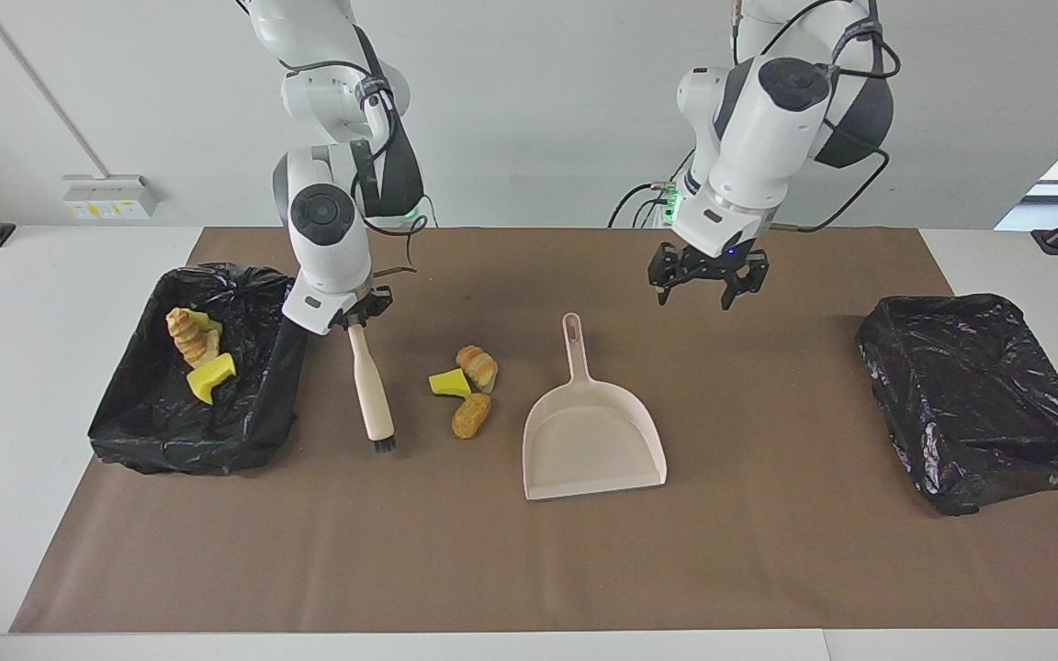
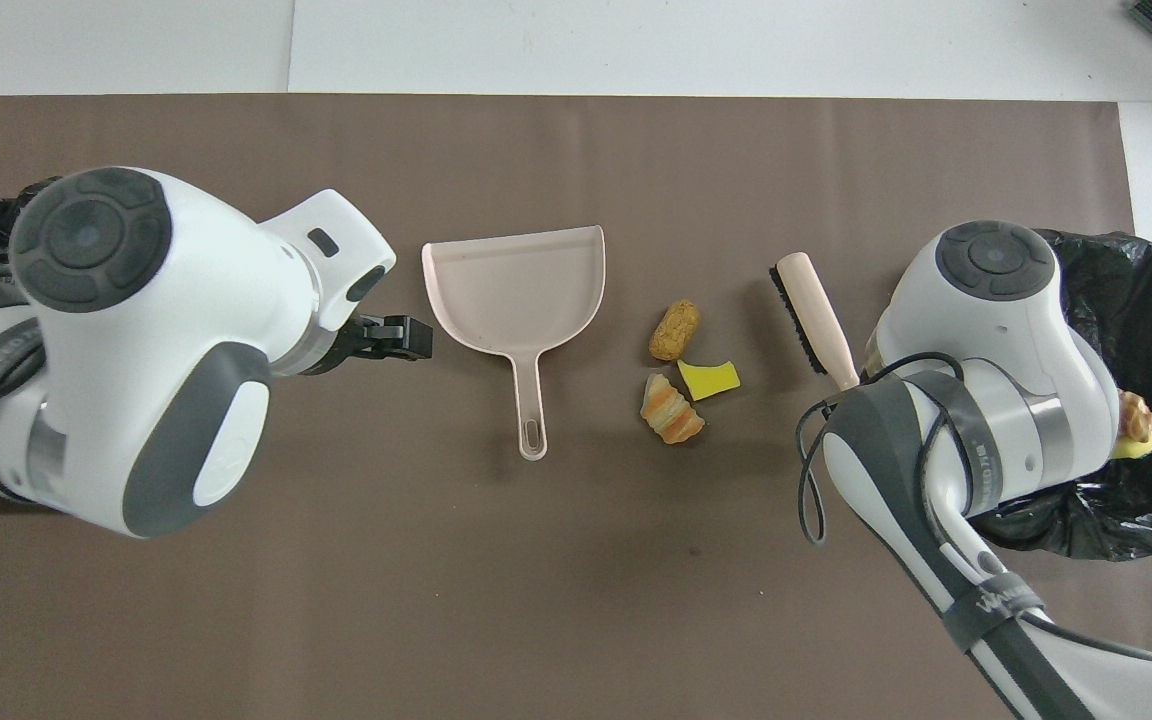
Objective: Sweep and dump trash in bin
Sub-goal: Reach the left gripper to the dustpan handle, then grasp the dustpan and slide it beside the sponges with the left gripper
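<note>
Right pincer (image 1: 360,317): clamped on the top of the brush handle, beside the bin at the right arm's end of the table.
Brush (image 1: 371,386): beige handle, dark bristles at the low end; tilted, bristle end pointing away from the robots and touching or just above the mat, cannot tell which.
Left pincer (image 1: 708,280): fingers spread, holding nothing; in the air over bare mat, near the dustpan handle on the side toward the left arm's end.
Dustpan (image 1: 593,441): pale pink, flat on the mat mid-table, handle pointing toward the robots, mouth facing away; nothing inside.
Loose trash: three pieces on the mat between brush and dustpan, close together.
Croissant piece (image 1: 478,366): nearest the robots of the three.
Yellow sponge piece (image 1: 449,383): just beside the croissant piece, on the brush side.
Brown bread piece (image 1: 471,415): farthest from the robots of the three, near the sponge piece.
Bin with trash (image 1: 253,413): black-lined, at the right arm's end; croissant-like piece (image 1: 191,335) and yellow sponge (image 1: 210,376) lying inside, more yellow showing under the croissant-like piece.
Second bin (image 1: 979,395): black-lined, at the left arm's end; no contents visible.
Mat (image 1: 529,569): brown, covering the white table (image 1: 24,367).
</note>
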Robot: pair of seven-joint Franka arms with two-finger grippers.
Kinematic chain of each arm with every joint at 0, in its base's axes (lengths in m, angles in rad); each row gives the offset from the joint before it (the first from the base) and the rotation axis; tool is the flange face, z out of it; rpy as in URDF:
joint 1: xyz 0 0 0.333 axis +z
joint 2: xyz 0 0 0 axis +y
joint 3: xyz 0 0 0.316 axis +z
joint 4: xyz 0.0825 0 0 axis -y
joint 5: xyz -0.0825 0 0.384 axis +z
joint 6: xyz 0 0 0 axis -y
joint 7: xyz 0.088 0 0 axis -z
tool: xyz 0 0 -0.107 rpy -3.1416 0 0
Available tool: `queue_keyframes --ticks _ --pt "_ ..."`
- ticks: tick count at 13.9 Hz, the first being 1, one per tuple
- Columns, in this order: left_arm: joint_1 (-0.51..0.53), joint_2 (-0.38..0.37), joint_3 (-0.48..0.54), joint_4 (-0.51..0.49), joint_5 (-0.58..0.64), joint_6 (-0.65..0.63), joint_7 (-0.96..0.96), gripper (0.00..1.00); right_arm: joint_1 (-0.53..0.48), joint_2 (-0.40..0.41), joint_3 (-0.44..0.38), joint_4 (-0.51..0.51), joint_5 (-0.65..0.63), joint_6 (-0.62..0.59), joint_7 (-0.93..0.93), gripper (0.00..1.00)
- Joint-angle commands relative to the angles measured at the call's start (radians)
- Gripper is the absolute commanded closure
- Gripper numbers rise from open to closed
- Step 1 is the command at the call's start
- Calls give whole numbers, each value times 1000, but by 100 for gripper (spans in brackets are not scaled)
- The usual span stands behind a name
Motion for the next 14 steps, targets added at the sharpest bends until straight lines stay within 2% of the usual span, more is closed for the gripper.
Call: queue_keyframes --ticks 1,3,11,13,14 --pt "-86 124 14 6 50 149 -145 0 -18 -15 11 -17 14 26 5 100" --pt "-129 163 14 3 51 172 -187 0 -18 -16 11 -19 14 30 5 100" --pt "-174 206 13 -80 51 280 -189 0 -18 -16 11 -21 14 30 4 100" --pt "-177 218 13 -81 51 296 -183 15 -18 -16 11 -21 14 30 4 100" --pt "-183 218 11 -81 51 295 -177 19 -18 -16 11 -22 16 30 4 100"
